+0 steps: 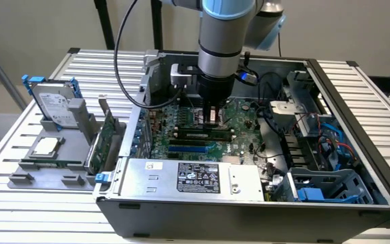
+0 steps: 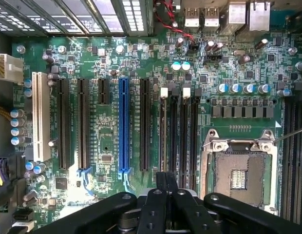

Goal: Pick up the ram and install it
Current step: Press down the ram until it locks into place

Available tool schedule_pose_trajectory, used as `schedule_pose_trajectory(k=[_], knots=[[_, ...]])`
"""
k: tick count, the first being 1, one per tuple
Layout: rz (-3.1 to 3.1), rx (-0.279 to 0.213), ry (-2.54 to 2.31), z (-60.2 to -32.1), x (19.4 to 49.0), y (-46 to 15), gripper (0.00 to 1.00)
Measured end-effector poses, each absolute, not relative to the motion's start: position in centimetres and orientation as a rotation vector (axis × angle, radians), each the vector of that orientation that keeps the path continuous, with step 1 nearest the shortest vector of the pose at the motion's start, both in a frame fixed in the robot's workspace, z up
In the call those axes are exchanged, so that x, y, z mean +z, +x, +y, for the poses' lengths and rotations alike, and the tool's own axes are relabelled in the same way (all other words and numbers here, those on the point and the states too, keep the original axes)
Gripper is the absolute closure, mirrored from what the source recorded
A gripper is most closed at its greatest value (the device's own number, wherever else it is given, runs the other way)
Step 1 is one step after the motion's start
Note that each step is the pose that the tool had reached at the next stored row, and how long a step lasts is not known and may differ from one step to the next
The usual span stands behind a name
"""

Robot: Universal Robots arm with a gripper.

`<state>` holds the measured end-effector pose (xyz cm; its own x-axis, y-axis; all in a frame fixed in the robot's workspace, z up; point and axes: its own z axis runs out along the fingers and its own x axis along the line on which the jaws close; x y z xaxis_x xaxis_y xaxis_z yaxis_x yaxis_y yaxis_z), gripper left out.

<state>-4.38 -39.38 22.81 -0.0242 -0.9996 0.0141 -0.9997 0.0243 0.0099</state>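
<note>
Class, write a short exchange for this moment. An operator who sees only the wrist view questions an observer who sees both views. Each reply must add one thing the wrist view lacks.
Operator: My wrist view has the motherboard below the tool. How is the arm placed?
Observer: The arm comes straight down into an open computer case that lies on a slatted table.
Operator: Does anything sit outside the case?
Observer: Yes. At the exterior view's left, a grey holder carries a hard drive in a blue frame, propped up on edge.
</note>
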Motion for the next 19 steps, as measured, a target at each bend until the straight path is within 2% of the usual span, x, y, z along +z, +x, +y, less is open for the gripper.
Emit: schedule_pose_trajectory(k=[5, 11, 19], knots=[[-2.241, 0.014, 2.188, -39.4, 22.5, -4.4, 1.0], [-2.242, 0.014, 2.188, -39.4, 24.6, -4.4, 1.0], [-2.242, 0.014, 2.188, -39.4, 25.0, -4.4, 1.0]])
